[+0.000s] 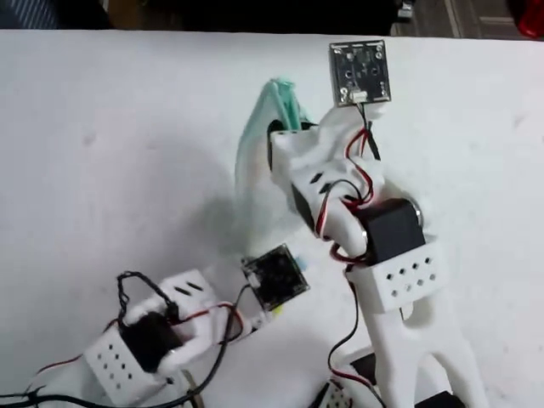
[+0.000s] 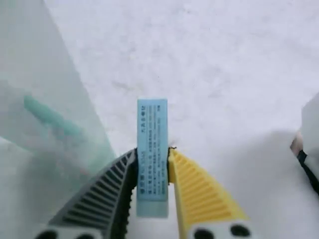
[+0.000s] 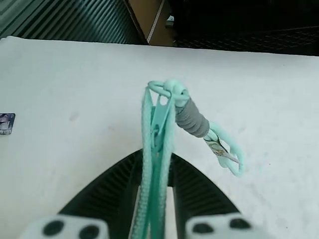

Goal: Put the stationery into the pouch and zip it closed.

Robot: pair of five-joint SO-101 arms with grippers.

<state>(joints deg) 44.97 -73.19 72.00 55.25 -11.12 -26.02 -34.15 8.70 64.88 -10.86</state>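
Mint-green translucent pouch [image 1: 253,161]: over the white table [image 1: 127,127], it stretches from your right arm [image 1: 382,238] towards your left arm [image 1: 153,340]. Its zipper seam is clamped between the two black fingers of the right gripper [image 3: 155,167].
Zipper pull [image 3: 162,107]: the same mint plastic, at the end of the seam beyond the fingertips. A grey collar [image 3: 192,119] and a mint cord loop [image 3: 227,152] hang off it to one side.
Light-blue eraser [image 2: 152,124]: printed sleeve, pinched in your left gripper [image 2: 152,159] between a grey finger [image 2: 107,189] and a yellow finger [image 2: 199,194]. Its far end stands out past the tips, above the table.
Placement: the eraser is just beside the pouch wall and outside it; you cannot tell from these views whether they touch.
Arms, high view: the left one sits low at the near side of the table, the right one farther in, over the pouch
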